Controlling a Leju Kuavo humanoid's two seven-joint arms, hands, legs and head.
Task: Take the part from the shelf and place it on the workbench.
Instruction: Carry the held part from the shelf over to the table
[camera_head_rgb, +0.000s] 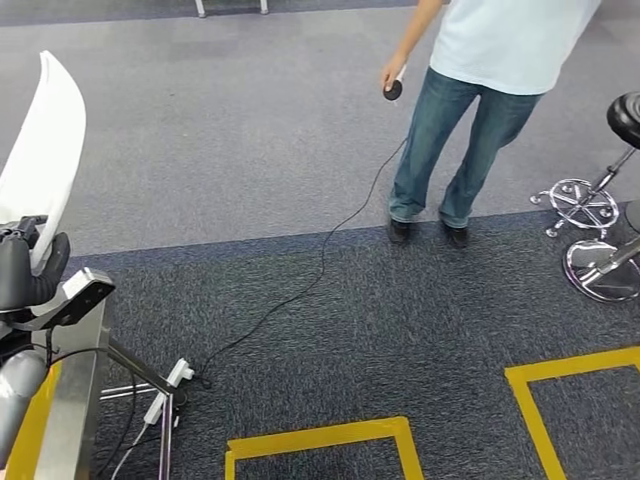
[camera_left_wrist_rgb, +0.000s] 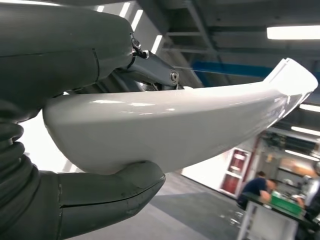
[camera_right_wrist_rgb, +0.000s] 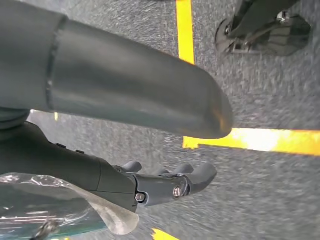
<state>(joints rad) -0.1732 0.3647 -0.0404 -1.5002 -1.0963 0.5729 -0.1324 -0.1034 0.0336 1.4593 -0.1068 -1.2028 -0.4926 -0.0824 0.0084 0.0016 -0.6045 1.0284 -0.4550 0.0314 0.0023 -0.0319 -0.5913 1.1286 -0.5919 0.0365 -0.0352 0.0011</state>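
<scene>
Left hand (camera_left_wrist_rgb: 75, 125) grips white curved part (camera_left_wrist_rgb: 181, 125), thumb under, fingers over; in head view we see part (camera_head_rgb: 45, 140) raised upright at far left, clear of floor. Right hand (camera_right_wrist_rgb: 151, 145) hangs over grey carpet (camera_right_wrist_rgb: 271, 195) with yellow tape lines (camera_right_wrist_rgb: 264, 140), fingers apart, holding nothing. Person in jeans (camera_head_rgb: 460, 130) stands ahead, holding cabled device (camera_head_rgb: 392, 90); stool (camera_head_rgb: 604, 190) at right.

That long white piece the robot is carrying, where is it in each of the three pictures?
Head view: the white part stands up at the far left edge, above the left hand.
Left wrist view: it stretches across the middle of the picture, gripped between thumb and fingers.
Right wrist view: not in it.
Shared landmark: the left hand holding the part.
</scene>
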